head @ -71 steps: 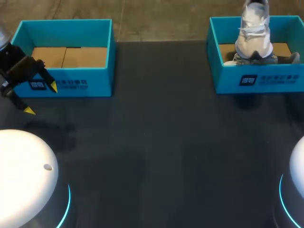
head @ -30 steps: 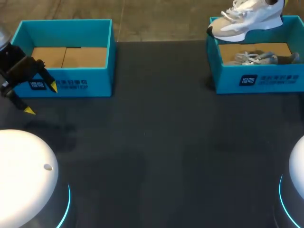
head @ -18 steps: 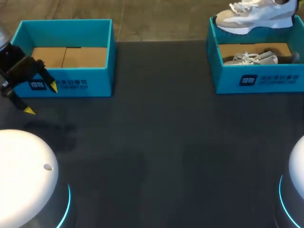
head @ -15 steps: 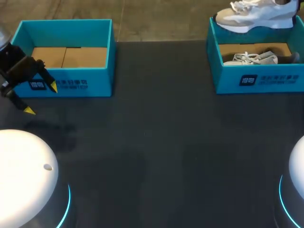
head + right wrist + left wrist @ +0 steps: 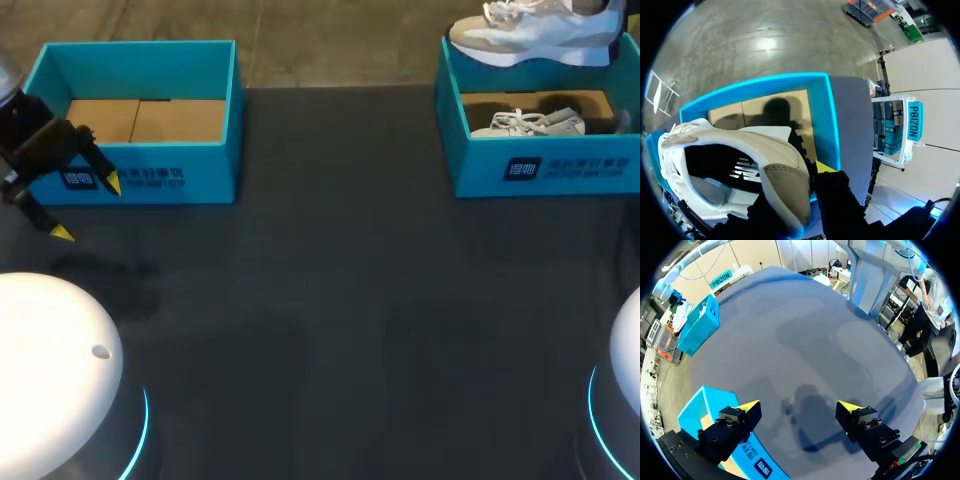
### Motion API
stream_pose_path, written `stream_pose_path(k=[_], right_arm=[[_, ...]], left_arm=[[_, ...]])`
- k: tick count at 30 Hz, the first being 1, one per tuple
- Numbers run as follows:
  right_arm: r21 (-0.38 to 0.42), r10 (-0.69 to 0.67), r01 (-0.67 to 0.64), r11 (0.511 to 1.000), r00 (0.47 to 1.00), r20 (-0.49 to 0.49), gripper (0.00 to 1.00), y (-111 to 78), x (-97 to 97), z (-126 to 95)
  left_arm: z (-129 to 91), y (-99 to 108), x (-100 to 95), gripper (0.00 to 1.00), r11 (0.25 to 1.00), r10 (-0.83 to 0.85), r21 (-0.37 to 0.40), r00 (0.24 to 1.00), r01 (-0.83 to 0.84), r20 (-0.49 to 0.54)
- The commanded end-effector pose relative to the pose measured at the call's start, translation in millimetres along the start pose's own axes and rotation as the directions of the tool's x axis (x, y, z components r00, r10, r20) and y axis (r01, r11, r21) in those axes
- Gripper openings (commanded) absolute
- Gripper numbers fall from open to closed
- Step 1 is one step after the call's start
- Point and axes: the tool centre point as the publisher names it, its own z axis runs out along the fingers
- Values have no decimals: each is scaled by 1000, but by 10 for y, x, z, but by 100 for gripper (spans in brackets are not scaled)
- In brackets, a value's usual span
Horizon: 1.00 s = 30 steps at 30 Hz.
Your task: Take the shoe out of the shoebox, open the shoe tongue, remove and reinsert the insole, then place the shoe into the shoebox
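Head view: shoe, held aloft, is cut off by the top edge, so its very top is unseen. The second shoe is partly hidden behind the front wall of the right box, and the box's right end is cut off.
Right wrist view: right hand shows one yellow tip. The other finger is hidden behind the shoe's heel.

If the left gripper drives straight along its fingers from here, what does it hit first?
Most likely the bare table, where its shadow falls. The left gripper, open, points down at it; the empty shoebox sits beside one finger, off that line. Depth is unclear.
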Motion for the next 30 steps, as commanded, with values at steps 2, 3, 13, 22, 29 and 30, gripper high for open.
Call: stream_pose_path(k=[2,3,13,22,29,30], right_arm=[[7,-2,2,1000,1000,0,0,23,-5,-26],[7,-2,2,1000,1000,0,0,23,-5,-26],[-8,54,-54,998,998,29,0,35,-108,4],[23,57,-57,998,998,28,0,66,-179,231],[45,40,-41,998,999,25,0,60,-222,397],[45,39,-40,998,999,23,0,54,-224,407]], left_arm=[[-4,-7,6,100,1000,-1,-4,1000,1,-1],[-4,-7,6,100,1000,-1,-4,1000,1,-1],[-4,-7,6,100,1000,-1,-4,1000,1,-1],[-4,-7,6,100,1000,-1,-4,1000,1,-1],[-4,-7,6,100,1000,-1,-4,1000,1,-1],[-4,-7,6,100,1000,-1,-4,1000,1,-1]])
